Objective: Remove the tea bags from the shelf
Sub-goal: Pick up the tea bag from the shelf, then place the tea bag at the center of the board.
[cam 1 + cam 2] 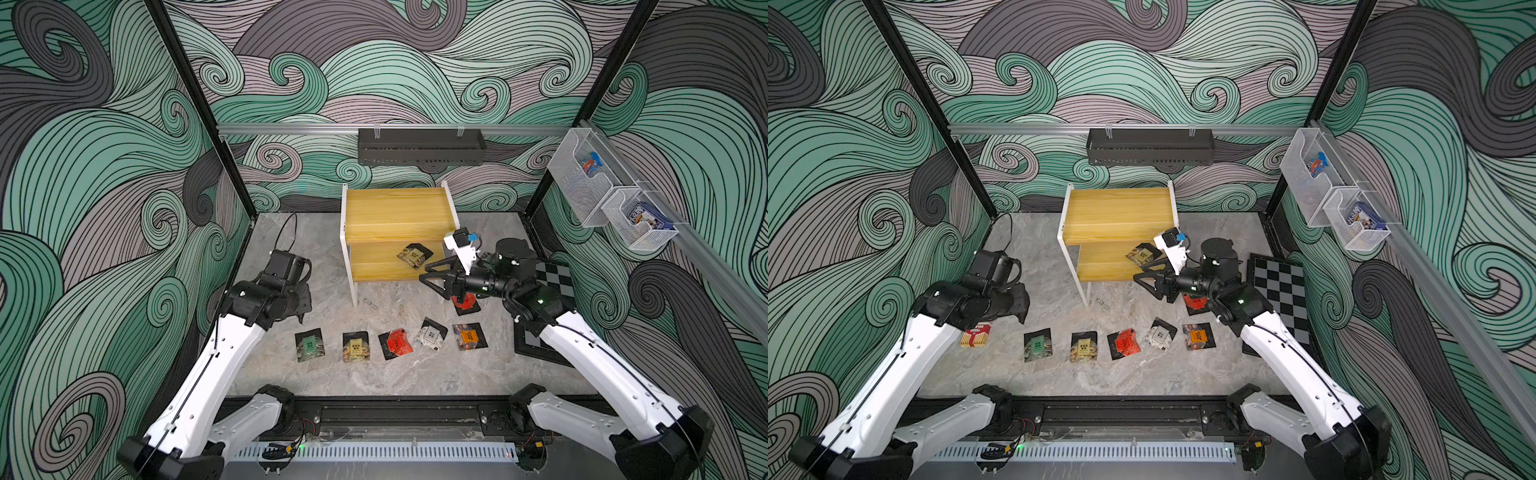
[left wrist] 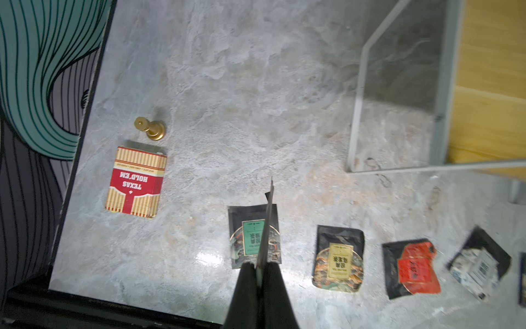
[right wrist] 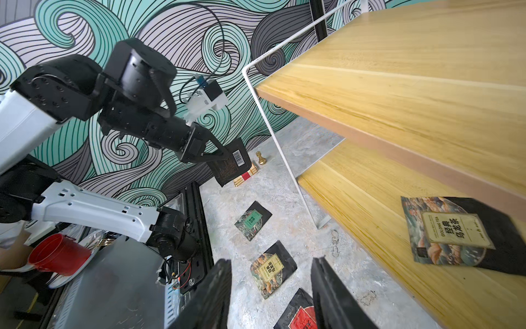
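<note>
The left jaws are closed on a black-backed tea bag (image 3: pixel 230 163), held edge-on and well apart from the shelf (image 1: pixel 395 212). On the surface (image 1: pixel 374 378) near them lies a teal bag (image 2: pixel 250 236), the first in a row running toward the right jaws: gold bag (image 1: pixel 356 347), red bag (image 1: pixel 397 343), white bag (image 1: pixel 432 334), orange bag (image 1: pixel 469 336). The right jaws stand apart and empty at the shelf's lower board, where one shelf bag (image 1: pixel 413 254) lies just past their tips. A second red bag (image 1: pixel 467 304) lies on the surface under them.
</note>
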`<action>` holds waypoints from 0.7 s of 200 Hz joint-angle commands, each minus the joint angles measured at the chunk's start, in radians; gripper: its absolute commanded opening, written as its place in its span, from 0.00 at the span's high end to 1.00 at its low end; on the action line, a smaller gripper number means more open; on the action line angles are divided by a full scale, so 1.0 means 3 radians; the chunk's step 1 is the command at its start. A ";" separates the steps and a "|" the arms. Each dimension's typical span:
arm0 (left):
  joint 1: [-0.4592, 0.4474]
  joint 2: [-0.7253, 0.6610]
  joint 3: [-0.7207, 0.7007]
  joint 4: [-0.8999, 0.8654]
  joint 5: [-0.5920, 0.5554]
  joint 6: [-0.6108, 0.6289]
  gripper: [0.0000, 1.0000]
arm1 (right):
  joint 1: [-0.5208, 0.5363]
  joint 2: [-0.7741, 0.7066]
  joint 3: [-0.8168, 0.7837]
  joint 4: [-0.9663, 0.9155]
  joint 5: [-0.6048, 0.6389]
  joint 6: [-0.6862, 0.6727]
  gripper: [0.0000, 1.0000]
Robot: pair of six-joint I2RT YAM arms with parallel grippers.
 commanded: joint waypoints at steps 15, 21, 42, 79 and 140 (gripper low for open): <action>0.0088 0.0426 0.0122 0.0029 -0.0288 -0.0077 1.00 | -0.0019 -0.0289 -0.0205 0.0007 0.0236 0.0054 0.51; 0.0088 0.0520 0.0128 0.0045 -0.0312 -0.0076 1.00 | -0.0024 -0.0343 -0.0240 0.0004 0.0264 0.0056 0.51; 0.0088 0.0866 0.0182 0.0055 -0.0458 -0.0098 1.00 | -0.0030 -0.0513 -0.0346 -0.0003 0.0350 0.0070 0.51; 0.0094 0.1601 0.0445 -0.0096 -0.0718 -0.0163 1.00 | -0.0064 -0.0760 -0.0442 -0.0076 0.0459 0.0058 0.51; 0.0093 0.2192 0.0580 0.0134 -0.0856 -0.0171 0.97 | -0.0111 -0.1036 -0.0505 -0.0233 0.0558 0.0014 0.50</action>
